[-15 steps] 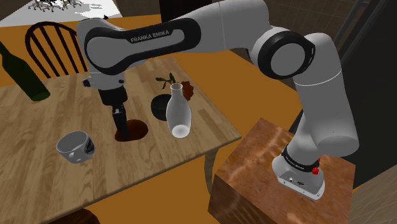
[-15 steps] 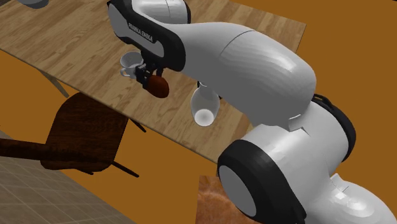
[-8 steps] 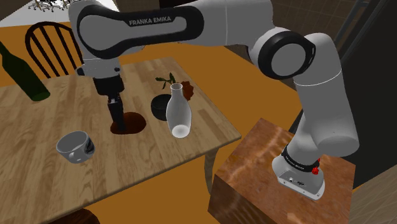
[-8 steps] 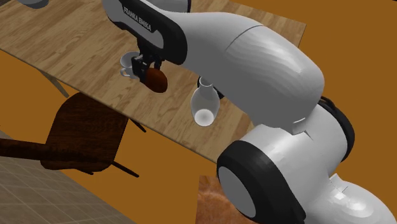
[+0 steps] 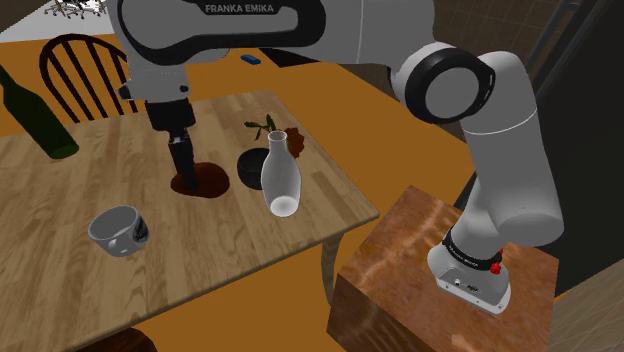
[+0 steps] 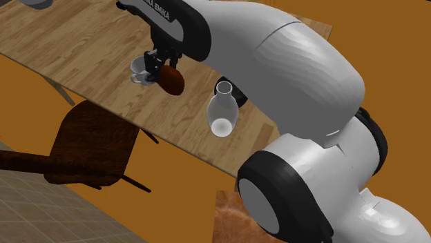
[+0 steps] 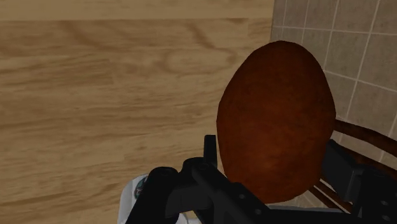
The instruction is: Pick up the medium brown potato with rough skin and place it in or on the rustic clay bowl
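Wooden table (image 5: 60, 270) carries the whole set-up, and the white arm (image 5: 480, 130) reaches out over it. Pale mug (image 5: 118, 230) and dark bowl (image 5: 247, 168) stand apart on the table; cannot tell if the bowl is the clay one.

Potato (image 7: 277, 121): reddish-brown, egg-shaped, clasped in the black gripper (image 7: 273, 162). It seems to hang just above the tabletop, near the pale mug. Fingers (image 7: 208, 149) press on its flanks low down, with most of the body jutting past the tips.

Judgement: firm, moderately heavy, not fragile. The rounded flanks could roll or slip in a two-point pinch. The widest middle gives the surest hold.
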Motion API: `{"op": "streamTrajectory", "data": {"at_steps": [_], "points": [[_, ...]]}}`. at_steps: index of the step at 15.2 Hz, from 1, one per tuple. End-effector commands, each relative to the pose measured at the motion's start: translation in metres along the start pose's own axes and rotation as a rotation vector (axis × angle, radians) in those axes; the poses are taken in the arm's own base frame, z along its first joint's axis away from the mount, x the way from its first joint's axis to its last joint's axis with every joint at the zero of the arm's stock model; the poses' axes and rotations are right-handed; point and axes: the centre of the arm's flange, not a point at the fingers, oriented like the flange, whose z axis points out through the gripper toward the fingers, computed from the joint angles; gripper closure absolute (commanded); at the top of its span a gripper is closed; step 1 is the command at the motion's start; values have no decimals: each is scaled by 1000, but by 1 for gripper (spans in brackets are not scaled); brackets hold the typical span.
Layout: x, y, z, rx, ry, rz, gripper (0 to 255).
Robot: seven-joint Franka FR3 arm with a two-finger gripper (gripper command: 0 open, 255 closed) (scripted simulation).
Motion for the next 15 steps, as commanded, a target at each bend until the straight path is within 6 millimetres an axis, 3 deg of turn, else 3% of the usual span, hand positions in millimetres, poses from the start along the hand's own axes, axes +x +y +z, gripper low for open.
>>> {"op": "streamTrajectory", "data": {"at_steps": [1,15], "points": [[-17,15,-9,0,0,0,255],[-155,135,-61,0,0,0,255]]}}
